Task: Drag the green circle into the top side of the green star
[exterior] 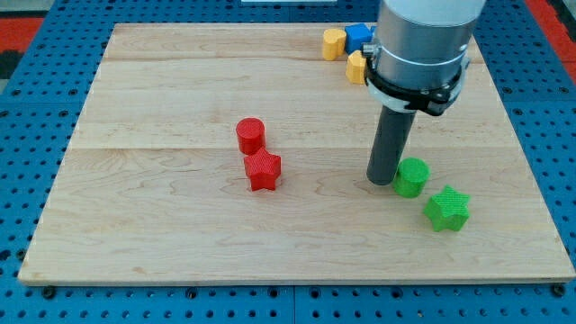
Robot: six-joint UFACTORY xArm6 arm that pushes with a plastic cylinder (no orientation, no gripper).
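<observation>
Camera view shows one wooden surface (162, 225) on a blue pegboard base (27, 135). No jaws are fitted or visible on this arm: it ends in a dark rod, so nothing is held.

My tip (382, 180) rests on the surface directly at the 9 o'clock side of the green circle (412, 177). Rod and circle appear to touch, or stand just beside each other; the exact contact cannot be confirmed.

The green star (447, 208) lies near the circle, at roughly its 4 o'clock. A narrow strip of surface shows between the two green blocks, so they are close but apart.

A red circle (251, 136) stands left of centre, with a red star (263, 169) at its 5 o'clock, the two touching or nearly so. Both are well apart from my tip, at its 9 o'clock.

At the surface's 1 o'clock edge sits a cluster: a yellow block (335, 42), a blue block (358, 37) beside it, and a second yellow block (357, 67) below. The arm's grey housing (423, 40) hides part of this cluster, so its shapes cannot be made out.
</observation>
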